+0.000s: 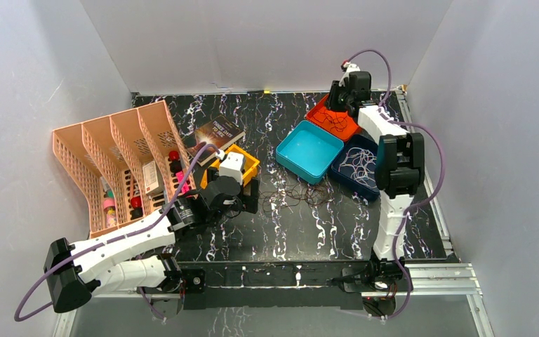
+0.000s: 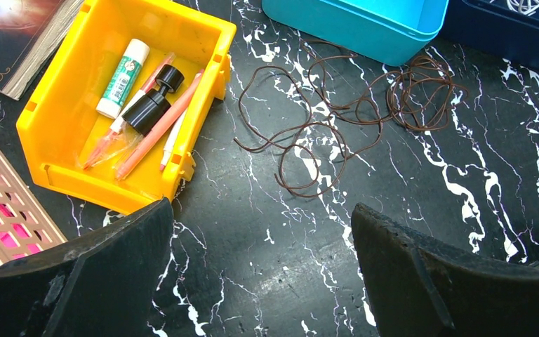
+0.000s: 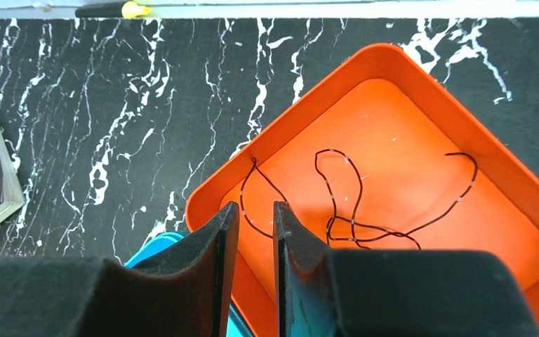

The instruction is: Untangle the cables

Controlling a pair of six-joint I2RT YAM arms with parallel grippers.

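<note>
the left hand (image 2: 260,221) hangs over the worktop (image 1: 288,232) on the near-left side of the teal tray (image 1: 309,151), its fingers spread wide and holding nothing. left of that tray, further off than the hand, stands a yellow bin (image 2: 49,140) of pens. a brown cable (image 2: 351,116) lies in loose tangled loops on the worktop just in front of the teal tray. touching the tray's right side is a navy tray (image 1: 351,187) with pale cables (image 1: 359,163) curled inside. behind the teal tray sits an orange tray (image 3: 393,91) with a thin black cable (image 3: 351,203) looped on its floor. the right hand (image 3: 253,217) hovers over this tray's edge, fingers drawn to a narrow slit; i cannot tell whether they pinch the black cable.
</note>
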